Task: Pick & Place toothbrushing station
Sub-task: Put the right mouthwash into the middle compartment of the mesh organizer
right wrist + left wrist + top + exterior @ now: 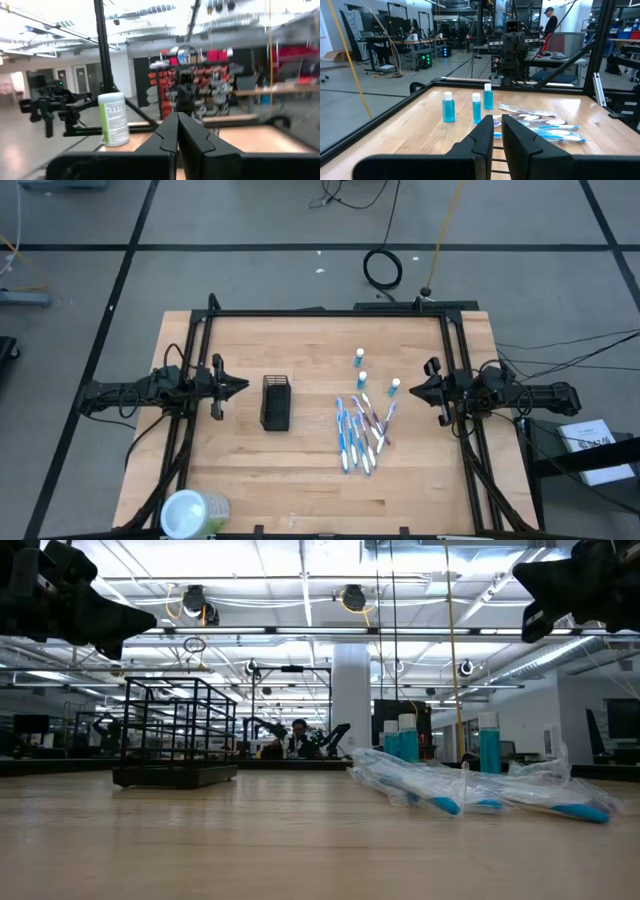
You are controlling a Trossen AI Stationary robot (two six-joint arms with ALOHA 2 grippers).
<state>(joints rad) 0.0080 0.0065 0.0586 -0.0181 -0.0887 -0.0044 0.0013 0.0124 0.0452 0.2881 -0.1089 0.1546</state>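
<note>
We see a pale wooden table (300,470) framed by black rails. On it a small black mesh holder (275,402) lies near the middle, empty. To its right lies a loose bundle of wrapped toothbrushes (360,432), and just beyond them three small blue bottles (362,379) stand upright. A pale-green round container (194,511) lies at the near left corner.

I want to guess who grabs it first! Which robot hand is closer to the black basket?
Left. The left gripper sits just beside the black mesh holder; the right gripper is far across, past the toothbrushes.
</note>
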